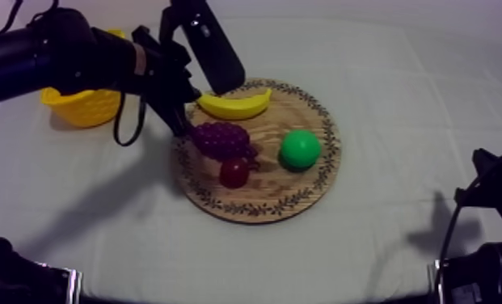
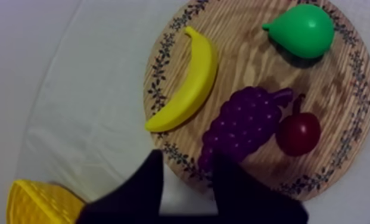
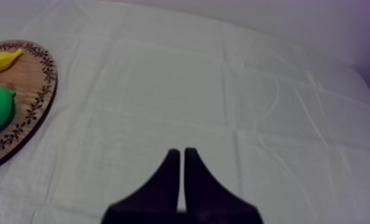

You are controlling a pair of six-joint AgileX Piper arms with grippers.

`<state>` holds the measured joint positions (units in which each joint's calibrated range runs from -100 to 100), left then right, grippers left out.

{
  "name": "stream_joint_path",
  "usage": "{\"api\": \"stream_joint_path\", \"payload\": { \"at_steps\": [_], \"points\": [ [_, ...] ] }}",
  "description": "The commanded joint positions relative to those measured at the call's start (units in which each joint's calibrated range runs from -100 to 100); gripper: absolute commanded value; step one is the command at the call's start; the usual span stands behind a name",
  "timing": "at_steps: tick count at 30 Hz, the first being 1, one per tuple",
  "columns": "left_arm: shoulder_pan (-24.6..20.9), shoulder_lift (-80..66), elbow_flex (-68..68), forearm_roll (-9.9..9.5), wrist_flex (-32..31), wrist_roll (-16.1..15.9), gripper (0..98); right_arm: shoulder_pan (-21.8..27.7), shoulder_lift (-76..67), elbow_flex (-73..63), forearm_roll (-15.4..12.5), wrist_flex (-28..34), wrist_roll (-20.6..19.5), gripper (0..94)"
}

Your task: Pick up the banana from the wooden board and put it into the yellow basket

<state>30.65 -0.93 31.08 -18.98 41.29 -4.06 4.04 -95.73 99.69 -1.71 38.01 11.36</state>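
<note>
**A:** Where's the banana (image 1: 236, 104) lying?
**B:** It's lying on the wooden board (image 1: 302, 184), beside the grapes (image 1: 220, 139). The 2 left fingers (image 2: 145, 184) are hovering spread apart at the board's rim, holding nothing.
**A:** And the right fingers (image 3: 166, 179)?
**B:** They're pressing together over bare worktop (image 3: 223, 89). The yellow basket (image 1: 80, 107) is sitting left of the board.

Left arm (image 1: 52, 52), right arm (image 1: 496, 194) black, bulky; left hand (image 2: 188, 158), right hand (image 3: 182, 152): black wedge-shaped fingers
</note>
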Motion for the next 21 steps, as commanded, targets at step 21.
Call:
{"api": "stream_joint_path", "payload": {
  "at_steps": [21],
  "points": [
    [1.31, 6.66, -0.65, -1.8, -2.26, 3.38, 48.1, 0.02, -0.02, -0.03, -0.02, -0.11, 0.04, 0.3]
  ]
}}
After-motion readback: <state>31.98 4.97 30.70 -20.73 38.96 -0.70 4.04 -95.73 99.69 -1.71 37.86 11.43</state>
